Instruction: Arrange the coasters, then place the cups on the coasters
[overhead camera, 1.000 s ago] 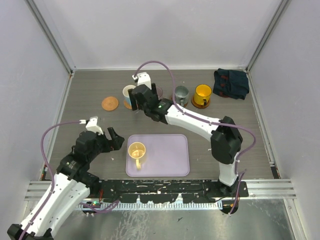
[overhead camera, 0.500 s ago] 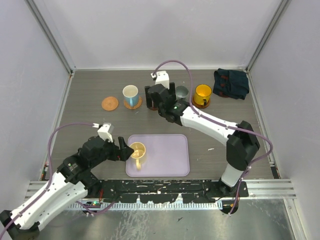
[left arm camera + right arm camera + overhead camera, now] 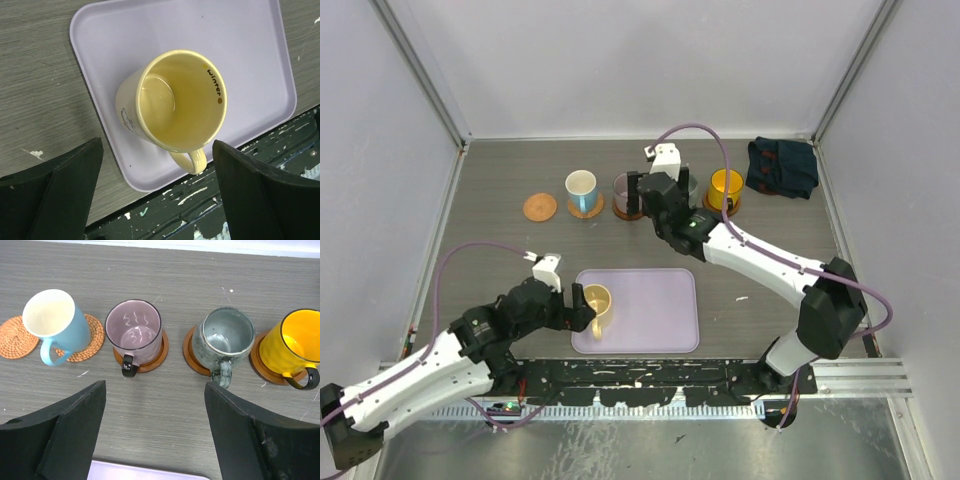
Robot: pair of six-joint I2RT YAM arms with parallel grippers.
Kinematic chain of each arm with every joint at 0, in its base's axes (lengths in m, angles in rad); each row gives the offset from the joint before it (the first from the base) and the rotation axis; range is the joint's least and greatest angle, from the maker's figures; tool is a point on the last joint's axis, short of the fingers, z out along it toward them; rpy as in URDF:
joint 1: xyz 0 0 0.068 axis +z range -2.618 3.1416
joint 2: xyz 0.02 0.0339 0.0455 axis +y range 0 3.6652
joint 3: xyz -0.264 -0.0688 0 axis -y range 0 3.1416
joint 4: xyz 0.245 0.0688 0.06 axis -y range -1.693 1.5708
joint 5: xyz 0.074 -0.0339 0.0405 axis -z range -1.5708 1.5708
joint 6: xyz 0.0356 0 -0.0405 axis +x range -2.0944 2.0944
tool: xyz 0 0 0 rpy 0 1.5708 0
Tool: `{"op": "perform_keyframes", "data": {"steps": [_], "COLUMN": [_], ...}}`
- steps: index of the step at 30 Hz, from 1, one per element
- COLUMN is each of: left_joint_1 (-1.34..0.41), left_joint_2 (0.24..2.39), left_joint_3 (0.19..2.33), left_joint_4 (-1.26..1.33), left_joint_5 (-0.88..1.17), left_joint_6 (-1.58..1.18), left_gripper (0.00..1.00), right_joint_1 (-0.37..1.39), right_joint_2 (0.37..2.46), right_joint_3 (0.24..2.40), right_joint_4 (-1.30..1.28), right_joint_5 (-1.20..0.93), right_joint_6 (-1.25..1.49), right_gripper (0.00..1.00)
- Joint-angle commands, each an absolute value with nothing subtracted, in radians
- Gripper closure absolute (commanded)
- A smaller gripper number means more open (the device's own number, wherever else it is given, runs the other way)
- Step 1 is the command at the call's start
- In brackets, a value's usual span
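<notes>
Cream-yellow cup (image 3: pixel 175 100) stands upright on the near-left part of the lavender tray (image 3: pixel 250 50), handle toward the near edge. Left gripper (image 3: pixel 155 147) released, jaws wide, both still short of this cup, not touching it. Far row, left to right: bare coaster (image 3: pixel 17 337); blue-handled cup (image 3: pixel 52 322), purple cup (image 3: pixel 133 330), grey-green cup (image 3: pixel 222 337), yellow-orange cup (image 3: pixel 292 342), each on its own coaster. Right gripper (image 3: pixel 155 386) released, above the purple and grey-green cups, holding nothing. Dark cloth (image 3: pixel 782 166) at far right.

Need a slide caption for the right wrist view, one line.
Open right tool over blue cup, purple cup, grey-green cup, yellow cup, each on a coaster; bare coaster far left.
</notes>
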State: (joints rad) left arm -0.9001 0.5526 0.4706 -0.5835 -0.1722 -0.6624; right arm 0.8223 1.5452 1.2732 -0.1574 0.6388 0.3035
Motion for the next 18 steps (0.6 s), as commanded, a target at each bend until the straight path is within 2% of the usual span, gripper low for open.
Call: {"op": "perform_keyframes", "data": {"steps": [1, 18], "left_joint_1": [-0.951, -1.067], "left_joint_2": [0.603, 0.883], "left_joint_3": [0.499, 0.595], "left_joint_4": [-0.551, -0.557], "left_joint_5": [-0.248, -0.350], "left_joint_6": [-0.684, -0.757], "left_gripper": [0.08, 0.10], "right_joint_1": [0.815, 0.807], "right_joint_2": [1.490, 1.398], "right_joint_3": [1.254, 1.099], "right_joint_4": [-0.111, -0.105], "right_joint_5": [0.652, 0.636], "right_joint_6": [0.322, 0.382], "right_gripper": [0.16, 0.18]}}
